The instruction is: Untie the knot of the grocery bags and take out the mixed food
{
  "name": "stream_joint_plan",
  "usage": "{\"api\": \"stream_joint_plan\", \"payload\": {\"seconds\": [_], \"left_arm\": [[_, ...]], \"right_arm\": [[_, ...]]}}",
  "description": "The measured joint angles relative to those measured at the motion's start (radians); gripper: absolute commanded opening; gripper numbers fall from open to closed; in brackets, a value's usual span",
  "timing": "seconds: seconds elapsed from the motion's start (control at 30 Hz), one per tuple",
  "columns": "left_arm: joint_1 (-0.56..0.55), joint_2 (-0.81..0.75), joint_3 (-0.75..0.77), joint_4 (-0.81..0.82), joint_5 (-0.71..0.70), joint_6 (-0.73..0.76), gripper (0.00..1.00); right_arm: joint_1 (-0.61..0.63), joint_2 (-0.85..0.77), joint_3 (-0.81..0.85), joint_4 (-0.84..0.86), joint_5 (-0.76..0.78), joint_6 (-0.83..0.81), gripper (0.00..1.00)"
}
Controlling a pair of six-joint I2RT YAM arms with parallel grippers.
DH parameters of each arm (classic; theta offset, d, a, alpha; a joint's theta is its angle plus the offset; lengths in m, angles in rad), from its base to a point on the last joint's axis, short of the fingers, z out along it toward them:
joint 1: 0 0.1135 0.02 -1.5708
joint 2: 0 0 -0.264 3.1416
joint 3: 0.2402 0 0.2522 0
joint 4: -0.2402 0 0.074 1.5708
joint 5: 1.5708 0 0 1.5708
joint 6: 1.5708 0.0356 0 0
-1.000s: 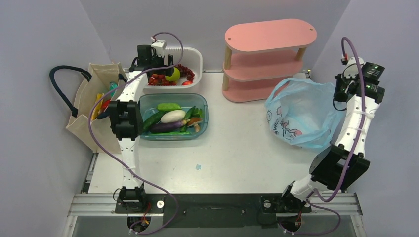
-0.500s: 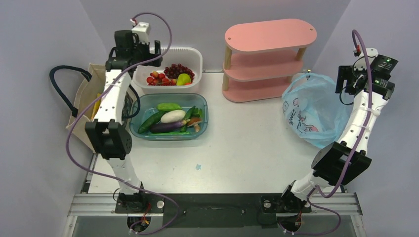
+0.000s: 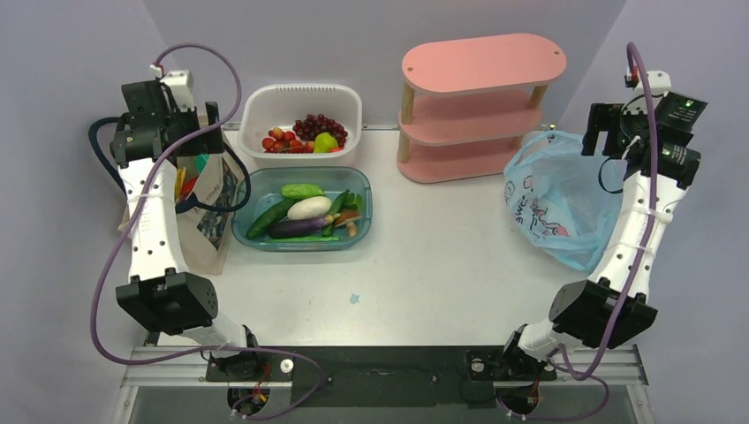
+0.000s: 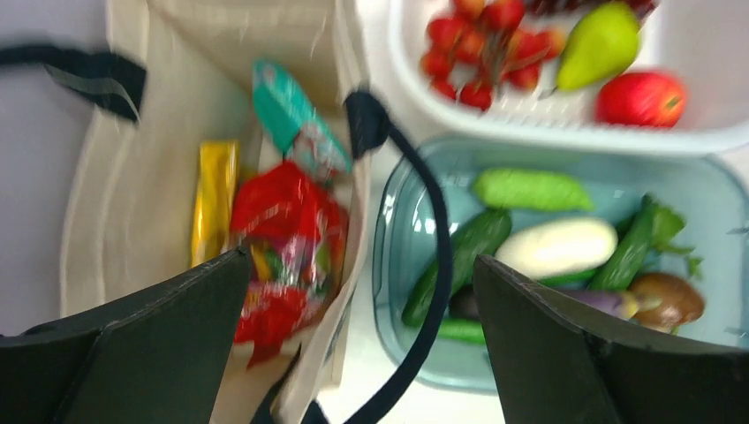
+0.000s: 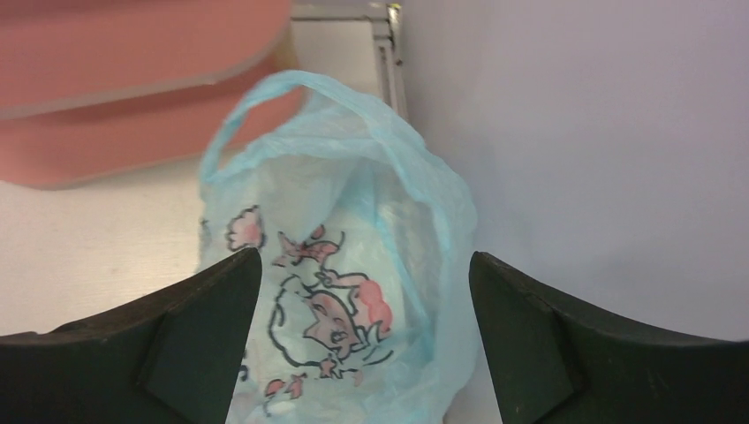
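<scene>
The beige canvas tote [image 3: 205, 225] stands at the left with its navy handles [image 4: 430, 265] hanging loose. Inside it lie a yellow packet [image 4: 215, 199], a red packet [image 4: 287, 225] and a teal packet [image 4: 291, 119]. My left gripper [image 3: 172, 141] hovers open above the tote [image 4: 115, 221], its jaws [image 4: 360, 256] holding nothing. The light blue plastic bag [image 3: 552, 199] slumps at the right by the wall, its handle loop [image 5: 265, 97] standing open. No knot shows in any view. My right gripper [image 3: 608, 137] hangs open just above the bag [image 5: 344, 256], apart from it.
A white slotted basket [image 3: 265, 102] at the back holds a green pear [image 4: 601, 44], a red fruit [image 4: 642, 97], small tomatoes and grapes. A clear teal tub [image 3: 362, 216] beside the tote holds vegetables, including a purple eggplant [image 3: 300, 227]. A pink three-tier shelf [image 3: 481, 106] stands left of the blue bag.
My left arm swung from over the white basket to above the tote. My right gripper opened and rose, and the blue bag shifted right and slumped by the wall.
</scene>
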Motion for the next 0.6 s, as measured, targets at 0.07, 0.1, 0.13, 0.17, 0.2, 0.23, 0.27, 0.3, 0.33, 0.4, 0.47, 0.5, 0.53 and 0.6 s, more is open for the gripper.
{"api": "stream_joint_plan", "payload": {"seconds": [0.07,0.1,0.13,0.17,0.2,0.23,0.27,0.3,0.33,0.4,0.47,0.5,0.53,0.6], "left_arm": [[0.031,-0.001,-0.06,-0.036,-0.002,0.008,0.97],[0.042,-0.001,-0.092,-0.046,-0.005,0.013,0.97],[0.051,-0.001,-0.127,-0.057,-0.01,0.02,0.97],[0.059,-0.001,-0.161,-0.065,-0.019,0.026,0.97],[0.063,-0.001,-0.193,-0.071,-0.028,0.031,0.97],[0.064,-0.001,-0.219,-0.073,-0.04,0.032,0.97],[0.068,-0.001,-0.245,-0.075,-0.05,0.036,0.97],[0.069,-0.001,-0.271,-0.074,-0.062,0.039,0.97],[0.074,-0.001,-0.296,-0.075,-0.073,0.041,0.96],[0.092,-0.001,-0.32,-0.075,-0.092,0.042,0.91],[0.123,-0.008,-0.336,-0.071,-0.111,0.042,0.8],[0.136,-0.016,-0.344,-0.069,-0.119,0.044,0.73],[0.154,-0.028,-0.354,-0.067,-0.126,0.047,0.52],[0.189,-0.062,-0.371,-0.069,-0.127,0.062,0.24]], "right_arm": [[0.031,-0.043,-0.014,0.005,-0.026,0.014,0.84],[0.05,-0.069,-0.025,0.006,-0.04,0.018,0.84],[0.072,-0.095,-0.036,0.008,-0.055,0.022,0.84],[0.093,-0.121,-0.047,0.01,-0.069,0.026,0.84],[0.114,-0.145,-0.057,0.011,-0.085,0.031,0.84],[0.131,-0.161,-0.064,0.011,-0.098,0.035,0.84],[0.149,-0.18,-0.072,0.013,-0.114,0.042,0.84],[0.161,-0.197,-0.08,0.014,-0.13,0.047,0.84],[0.169,-0.212,-0.09,0.014,-0.143,0.053,0.84],[0.174,-0.235,-0.109,0.014,-0.16,0.061,0.84],[0.174,-0.255,-0.133,0.014,-0.171,0.068,0.84],[0.174,-0.261,-0.142,0.013,-0.174,0.069,0.83],[0.174,-0.267,-0.153,0.013,-0.177,0.07,0.83],[0.174,-0.276,-0.171,0.013,-0.184,0.071,0.82]]}}
